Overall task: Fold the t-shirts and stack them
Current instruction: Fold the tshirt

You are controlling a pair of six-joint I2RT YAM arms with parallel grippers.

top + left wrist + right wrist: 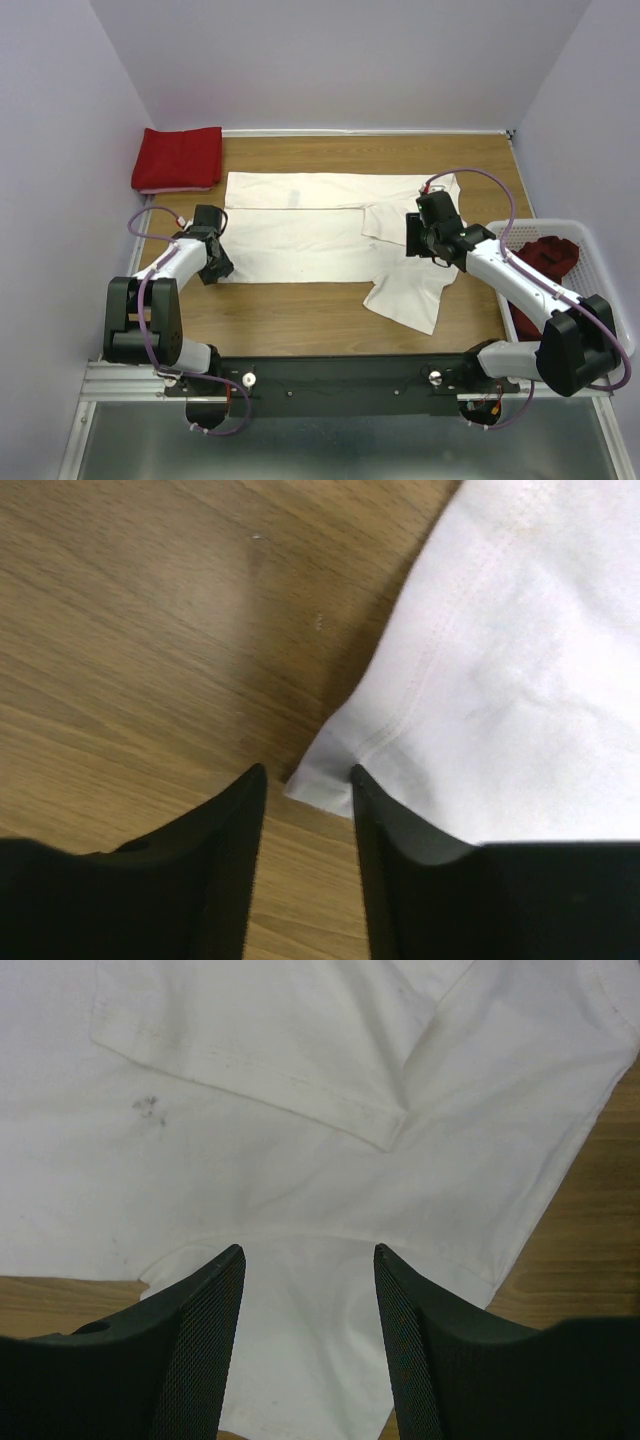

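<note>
The cream-white t-shirt (pixel 300 235) lies spread across the table, its far side and one sleeve folded over. My left gripper (pixel 217 270) sits low at the shirt's near-left corner. In the left wrist view the hemmed corner (pixel 325 780) lies between the open fingertips of this gripper (pixel 305 778), not pinched. My right gripper (pixel 418 243) hovers open over the shirt where the near sleeve joins the body. The right wrist view shows mostly white cloth (pixel 300 1110) under this gripper (pixel 308 1252). A folded bright red t-shirt (pixel 178 158) rests at the back left. A dark red one (pixel 545 258) lies in the basket.
The white lattice basket (pixel 540 224) stands at the table's right edge, beside the right arm. Bare wood (pixel 300 320) runs between the white shirt and the arm bases. Walls close in the table on three sides.
</note>
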